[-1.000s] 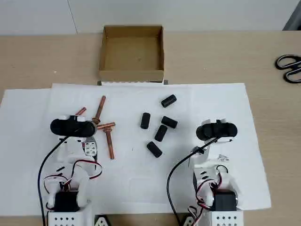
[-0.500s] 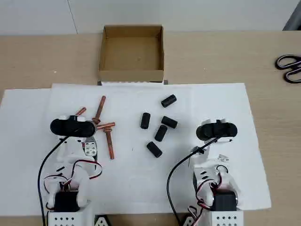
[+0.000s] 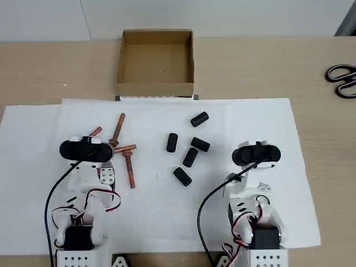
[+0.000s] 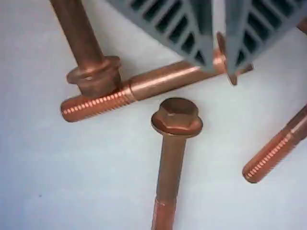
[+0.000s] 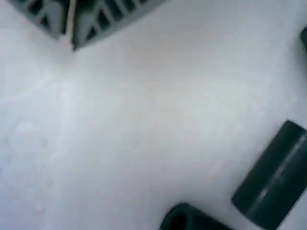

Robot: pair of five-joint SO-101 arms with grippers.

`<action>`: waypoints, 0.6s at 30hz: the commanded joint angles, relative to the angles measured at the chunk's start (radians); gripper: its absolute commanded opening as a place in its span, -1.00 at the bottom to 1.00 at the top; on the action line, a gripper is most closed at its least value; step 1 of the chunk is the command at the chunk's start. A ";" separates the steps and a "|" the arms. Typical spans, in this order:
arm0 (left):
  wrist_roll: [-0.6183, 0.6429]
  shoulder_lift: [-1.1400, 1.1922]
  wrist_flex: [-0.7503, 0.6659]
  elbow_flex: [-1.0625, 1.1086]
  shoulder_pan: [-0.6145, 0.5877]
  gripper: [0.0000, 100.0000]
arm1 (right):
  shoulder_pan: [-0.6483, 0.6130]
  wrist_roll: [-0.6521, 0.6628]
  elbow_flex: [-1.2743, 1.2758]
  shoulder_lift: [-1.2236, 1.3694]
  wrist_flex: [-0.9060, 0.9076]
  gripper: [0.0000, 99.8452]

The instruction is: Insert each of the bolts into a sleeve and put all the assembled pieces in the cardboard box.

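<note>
Left gripper [image 4: 221,67]: seen clenched, with only a thin slit left between its ribbed grey fingers [image 4: 182,24]. It is held low over the head end of a lying bolt [image 4: 158,81], and contact with that bolt cannot be judged.
Right gripper [image 5: 69,38]: seen clenched as well, with a narrow slit between the fingers. It is held over bare paper, and nothing is grasped.
Bolts: five copper bolts [image 3: 130,169] are spread on the left half of the paper sheet [image 3: 44,128], just beside the left arm [image 3: 86,150]. From the left wrist, one bolt's head [image 4: 93,79] is seen touching the shank of the bolt under the fingers. A third bolt [image 4: 175,143] is laid head-up near them, and a fourth bolt [image 4: 276,153] is kept apart.
Sleeves: five black sleeves [image 3: 190,157] are scattered on the sheet between the two arms, none of them fitted with a bolt. Two of them [image 5: 271,187] are caught near the right gripper.
Cardboard box [image 3: 127,61]: placed open on the table [image 3: 267,61], just beyond the sheet's far edge and well apart from bolts and sleeves.
Right arm [image 3: 256,154]: positioned on the sheet, beside the sleeves.
Scissors [image 3: 342,78]: laid at the table's right edge.
</note>
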 commanded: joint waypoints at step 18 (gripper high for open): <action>0.005 -0.008 0.000 -0.004 0.000 -0.99 | 0.001 -0.008 -0.005 -0.015 -0.019 -0.99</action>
